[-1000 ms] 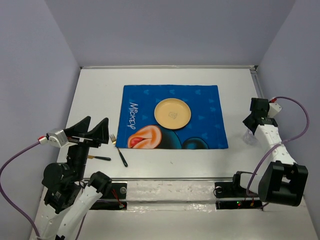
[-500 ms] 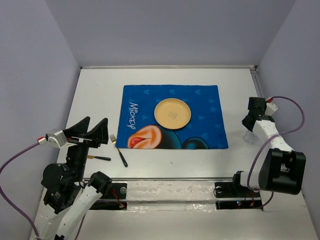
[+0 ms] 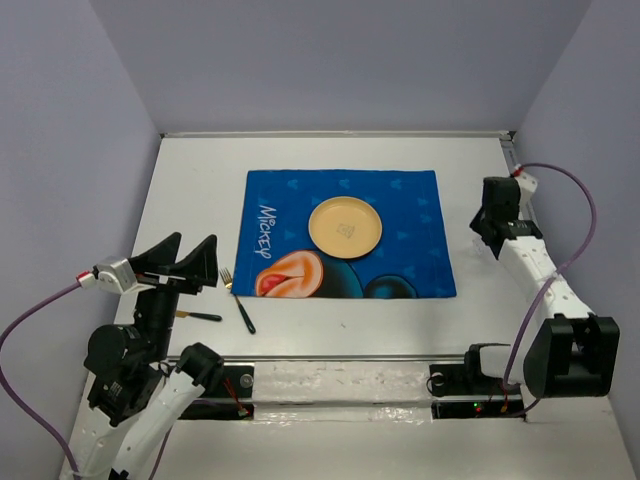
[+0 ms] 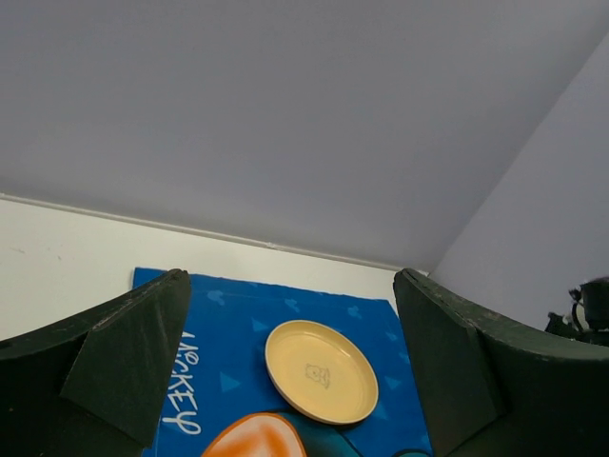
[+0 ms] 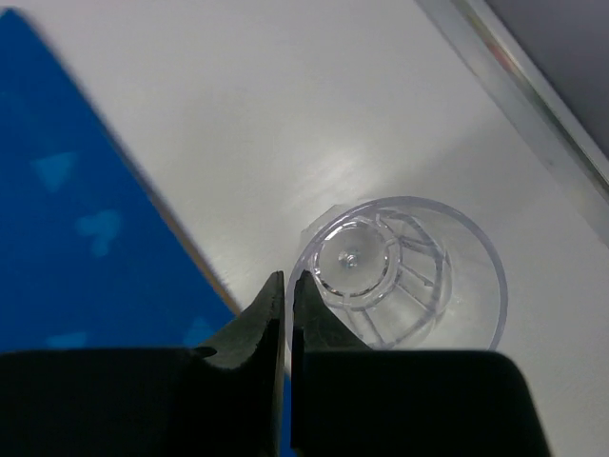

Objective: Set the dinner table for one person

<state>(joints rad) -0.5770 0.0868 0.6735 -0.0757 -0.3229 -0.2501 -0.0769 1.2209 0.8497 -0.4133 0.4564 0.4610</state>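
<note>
1. The white counter (image 3: 200, 180) spans the scene from the arm bases to the far wall and carries everything.
2. A blue printed placemat (image 3: 410, 200) lies at its centre.
3. The left claw (image 3: 192, 245) hangs wide open and empty over the near-left counter.
4. A yellow plate (image 3: 345, 225) sits at the placemat's centre.
5. The right claw (image 5: 288, 278) is closed, pinching the rim of a clear cup (image 5: 409, 276) between the placemat and the counter's right edge.
6. A fork (image 3: 238, 298) lies just left of the placemat.
7. A dark utensil (image 3: 200, 316) lies near the fork, to its left.
</note>
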